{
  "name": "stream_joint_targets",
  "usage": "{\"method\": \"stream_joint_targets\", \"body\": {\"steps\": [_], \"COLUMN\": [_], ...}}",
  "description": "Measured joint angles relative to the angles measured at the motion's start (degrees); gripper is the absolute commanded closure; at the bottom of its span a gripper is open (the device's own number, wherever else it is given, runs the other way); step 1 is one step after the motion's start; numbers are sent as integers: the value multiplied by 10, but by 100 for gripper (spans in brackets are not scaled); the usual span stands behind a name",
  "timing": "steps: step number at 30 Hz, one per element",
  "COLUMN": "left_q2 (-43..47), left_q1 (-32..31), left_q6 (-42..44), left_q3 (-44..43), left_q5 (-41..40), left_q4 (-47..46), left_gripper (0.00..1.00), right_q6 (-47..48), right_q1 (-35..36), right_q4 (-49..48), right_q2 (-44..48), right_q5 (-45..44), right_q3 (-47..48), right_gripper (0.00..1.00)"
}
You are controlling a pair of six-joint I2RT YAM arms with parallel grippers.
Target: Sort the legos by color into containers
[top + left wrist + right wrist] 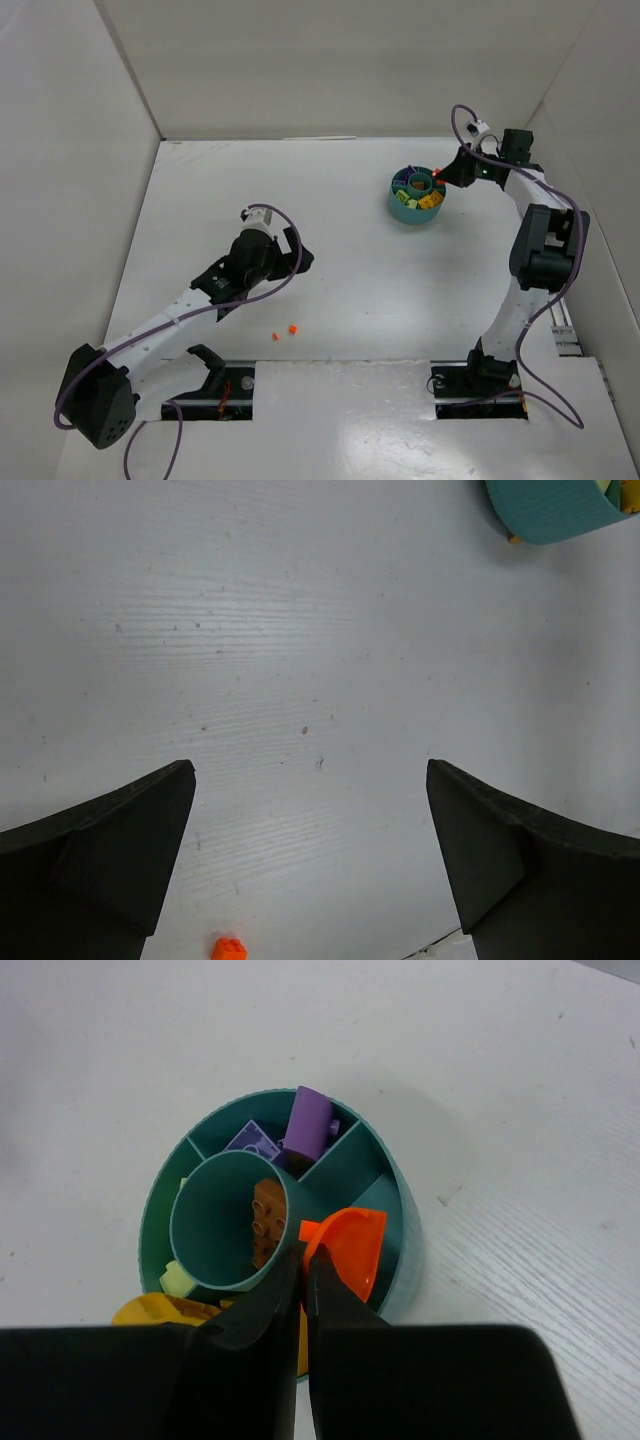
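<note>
Two orange legos (293, 328) loose on table (400, 300), near left gripper (310, 855) spread wide. One orange lego (350, 1245) pinched by its edge in right gripper (303, 1260), low over teal dish (408, 1250). Likely fault: thin grip slipping early, dropping piece into centre cup (195, 1230) among brown bricks (266, 1220) instead of with its own colour.

A white table (380, 300) enclosed by white walls (350, 60).
</note>
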State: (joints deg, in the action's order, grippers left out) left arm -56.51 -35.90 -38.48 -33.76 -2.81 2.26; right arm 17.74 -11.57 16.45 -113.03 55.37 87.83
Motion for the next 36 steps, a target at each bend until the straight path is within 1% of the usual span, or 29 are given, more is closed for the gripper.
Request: {"method": "stream_joint_targets", "body": {"steps": [7,9,10,11,15,17,18,19,21,22,27,31,33,36], "left_q2": [-9,-9,-9,-9,-9,-9,-9,-9,-9,-8,6,46,70,104], "left_q1": [4,4,4,4,4,4,4,4,4,4,4,4,3,-12], "left_q6": [5,5,5,5,5,5,5,5,5,5,-7,-30,-47,-80], "left_q3": [0,0,0,0,0,0,0,0,0,0,0,0,4,25], "left_q5": [19,22,24,26,30,31,32,33,35,37,41,43,43,40], "left_q4": [-9,-11,-12,-13,-15,-14,-14,-12,-7,-3,28,70,94,133], "left_gripper": [0,0,0,0,0,0,0,0,0,0,0,0,1,8], "right_q6": [-24,-28,-30,-31,-37,-36,-36,-36,-35,-34,-27,-15,-5,8], "right_q1": [0,0,0,0,0,0,0,0,0,0,0,0,5,24], "right_q4": [-26,-30,-31,-35,-40,-42,-41,-41,-41,-42,-41,-41,-37,-32], "right_q2": [-35,-38,-38,-38,-38,-38,-38,-37,-32,-28,21,86,132,222], "right_q5": [5,5,5,5,5,4,3,1,-2,-4,-12,-31,-61,-134], "right_q3": [2,2,2,2,2,2,2,2,0,-1,-18,-49,-72,-130], "right_gripper": [100,96,93,86,68,64,58,55,54,51,51,51,51,51]}}
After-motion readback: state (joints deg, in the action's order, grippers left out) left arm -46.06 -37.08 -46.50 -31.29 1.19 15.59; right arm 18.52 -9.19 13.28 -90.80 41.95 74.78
